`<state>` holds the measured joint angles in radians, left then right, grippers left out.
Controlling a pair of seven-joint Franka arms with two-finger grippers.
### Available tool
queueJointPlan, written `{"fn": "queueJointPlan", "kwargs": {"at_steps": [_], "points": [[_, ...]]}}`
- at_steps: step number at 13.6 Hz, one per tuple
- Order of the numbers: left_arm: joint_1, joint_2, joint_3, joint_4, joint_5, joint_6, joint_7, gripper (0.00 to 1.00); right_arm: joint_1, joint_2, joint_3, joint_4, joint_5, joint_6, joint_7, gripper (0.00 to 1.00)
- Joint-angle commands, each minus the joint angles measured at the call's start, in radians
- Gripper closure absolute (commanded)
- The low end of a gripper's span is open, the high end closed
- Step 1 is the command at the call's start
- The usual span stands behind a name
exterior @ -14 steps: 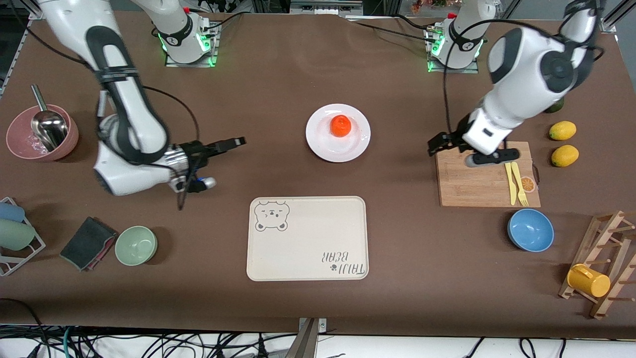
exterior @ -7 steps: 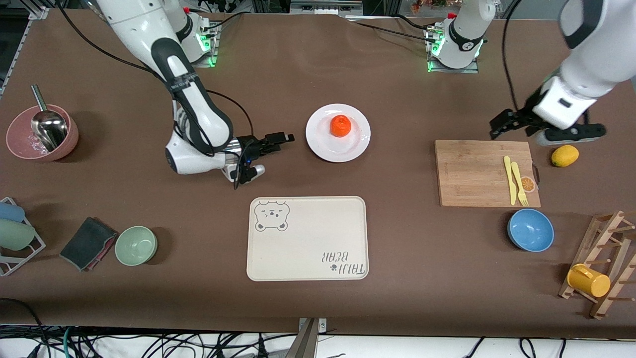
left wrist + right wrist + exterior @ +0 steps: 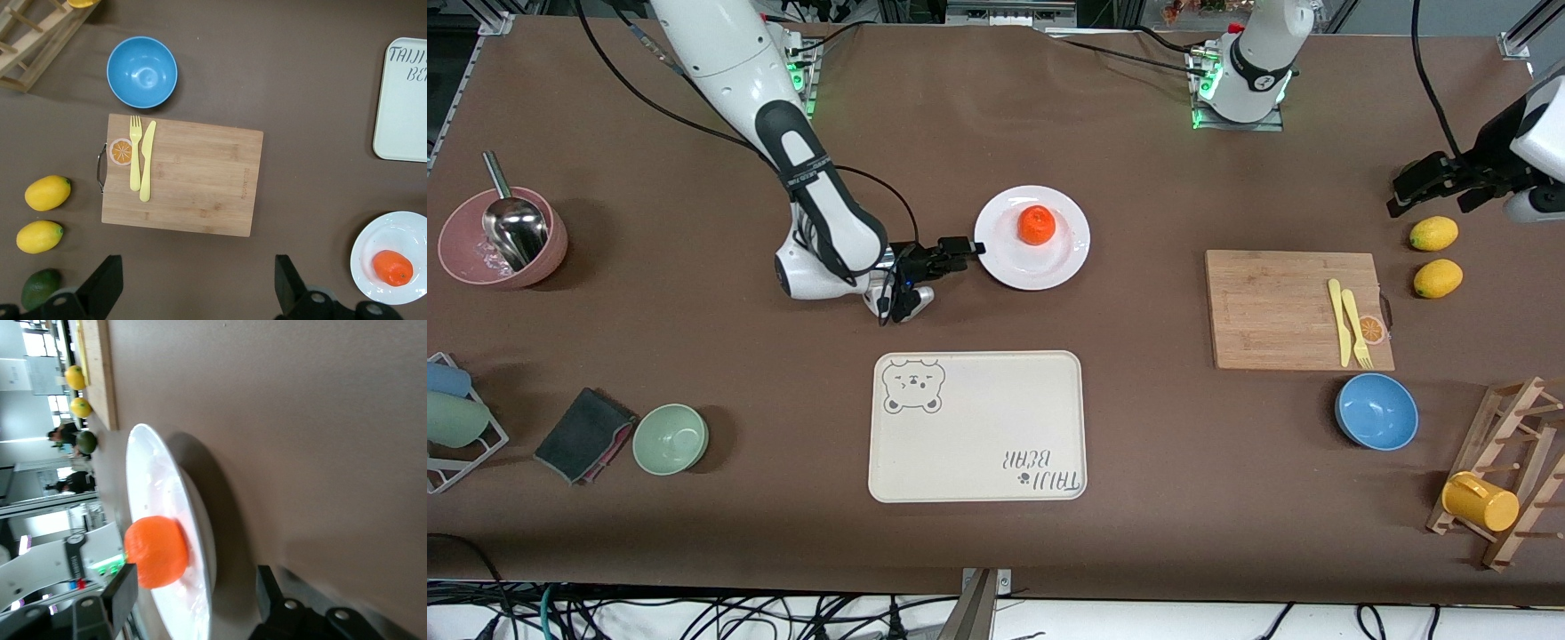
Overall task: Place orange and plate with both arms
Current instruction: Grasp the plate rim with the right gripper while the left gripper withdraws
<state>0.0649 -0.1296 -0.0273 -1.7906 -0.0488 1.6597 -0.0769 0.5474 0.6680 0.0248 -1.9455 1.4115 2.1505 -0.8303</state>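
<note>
The white plate (image 3: 1049, 262) lies mid-table with the orange (image 3: 1037, 225) resting on it. My right gripper (image 3: 967, 250) is low at the plate's rim on the side toward the right arm's end. In the right wrist view its fingers (image 3: 127, 593) straddle the plate's (image 3: 160, 473) edge with a gap on both sides, the orange (image 3: 157, 550) just past them; the right gripper (image 3: 197, 593) is open. My left gripper (image 3: 1412, 189) hangs open and empty above the lemons; it (image 3: 198, 293) looks down on the cutting board, with the plate (image 3: 373, 250) and orange (image 3: 392, 267) far off.
A cream bear tray (image 3: 976, 427) lies nearer the camera than the plate. A cutting board (image 3: 1280, 308) carries a yellow fork and knife (image 3: 1352, 322). Two lemons (image 3: 1433, 234), a lime (image 3: 40, 287), a blue bowl (image 3: 1376, 411), a green bowl (image 3: 671, 438), a pink bowl (image 3: 503, 237) and a wooden rack (image 3: 1507, 462) stand around.
The right arm swept across the table until its gripper reached the plate's rim. The left arm drew back from over the cutting board to over the lemons.
</note>
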Motion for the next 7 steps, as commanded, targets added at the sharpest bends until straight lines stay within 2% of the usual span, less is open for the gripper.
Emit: {"fn": "queueJointPlan", "kwargs": {"at_steps": [1, 2, 6, 7], "points": [[-0.004, 0.036, -0.006, 0.057, 0.03, -0.037, -0.015, 0.0, 0.054, 0.007, -0.006, 0.011, 0.026, 0.069, -0.015, 0.43], [-0.004, 0.035, -0.006, 0.059, 0.03, -0.052, -0.017, 0.0, 0.063, 0.01, -0.006, 0.017, 0.026, 0.077, -0.015, 0.54], [0.003, 0.044, 0.003, 0.125, 0.032, -0.109, -0.014, 0.0, 0.103, 0.038, -0.006, 0.033, 0.026, 0.109, -0.013, 0.82], [0.003, 0.044, 0.004, 0.135, 0.032, -0.11, -0.012, 0.0, 0.103, 0.039, -0.006, 0.037, 0.026, 0.108, -0.013, 0.93]]}}
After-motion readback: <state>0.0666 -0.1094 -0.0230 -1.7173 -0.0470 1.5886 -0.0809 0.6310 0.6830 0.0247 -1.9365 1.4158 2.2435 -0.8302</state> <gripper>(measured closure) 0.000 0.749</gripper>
